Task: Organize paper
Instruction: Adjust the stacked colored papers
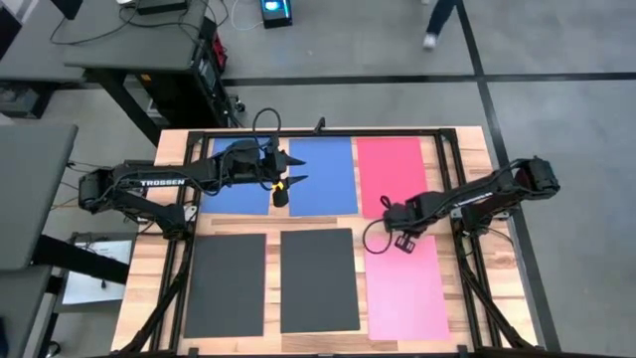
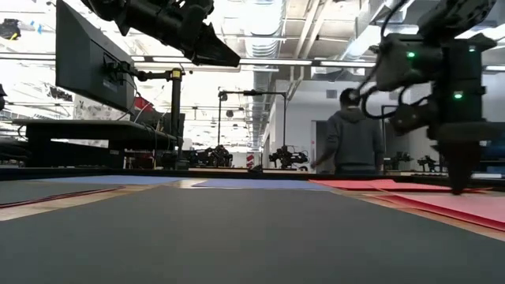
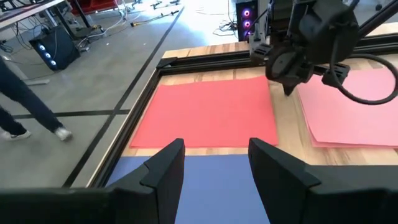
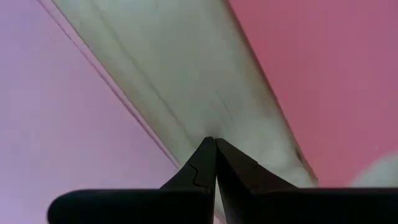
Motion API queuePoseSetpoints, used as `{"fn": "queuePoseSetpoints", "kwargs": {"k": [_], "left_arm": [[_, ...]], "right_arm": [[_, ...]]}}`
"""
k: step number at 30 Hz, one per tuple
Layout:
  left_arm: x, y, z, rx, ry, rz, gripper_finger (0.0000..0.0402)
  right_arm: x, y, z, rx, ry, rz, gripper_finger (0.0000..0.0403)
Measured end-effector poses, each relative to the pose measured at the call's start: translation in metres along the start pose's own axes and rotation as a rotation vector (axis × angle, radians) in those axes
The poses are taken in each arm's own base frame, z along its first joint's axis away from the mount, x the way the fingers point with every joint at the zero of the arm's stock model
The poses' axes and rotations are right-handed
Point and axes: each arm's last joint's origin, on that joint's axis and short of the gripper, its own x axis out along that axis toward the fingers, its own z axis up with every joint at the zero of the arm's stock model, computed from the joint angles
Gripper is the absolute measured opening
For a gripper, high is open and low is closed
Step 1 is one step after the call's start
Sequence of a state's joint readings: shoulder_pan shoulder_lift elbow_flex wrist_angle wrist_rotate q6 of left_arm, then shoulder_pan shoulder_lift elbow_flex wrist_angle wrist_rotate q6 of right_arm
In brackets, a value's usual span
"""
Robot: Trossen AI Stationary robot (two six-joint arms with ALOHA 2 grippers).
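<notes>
High view: six sheets on the table (image 1: 174,149) in 2 rows — far row blue sheet (image 1: 231,194), blue sheet (image 1: 323,177), red sheet (image 1: 391,164); near row dark sheet (image 1: 227,283), dark sheet (image 1: 318,279), pink sheet (image 1: 407,288). My left gripper (image 1: 296,169) hangs above the blue sheets w/ fingers apart, nothing between them. My right gripper (image 4: 215,143) has fingers pressed together, tips down at the bare wood strip between red & pink, holding nothing.

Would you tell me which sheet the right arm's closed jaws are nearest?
The pink sheet; the jaws point down at the bare strip between it and the red sheet.
</notes>
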State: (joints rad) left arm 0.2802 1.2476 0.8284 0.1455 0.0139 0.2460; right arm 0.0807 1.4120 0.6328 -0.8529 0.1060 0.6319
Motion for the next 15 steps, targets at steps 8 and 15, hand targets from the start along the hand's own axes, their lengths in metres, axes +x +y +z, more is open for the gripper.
{"fn": "queuePoseSetpoints", "kwargs": {"k": [8,15], "left_arm": [[0.0,0.0,0.0,-0.008,-0.001,0.0,0.0161],[0.0,0.0,0.0,-0.008,-0.002,0.001,0.0161]], "right_arm": [[0.001,-0.013,0.003,0.084,-0.003,-0.098,0.0],[0.003,-0.022,0.014,0.092,-0.042,-0.091,0.0]]}}
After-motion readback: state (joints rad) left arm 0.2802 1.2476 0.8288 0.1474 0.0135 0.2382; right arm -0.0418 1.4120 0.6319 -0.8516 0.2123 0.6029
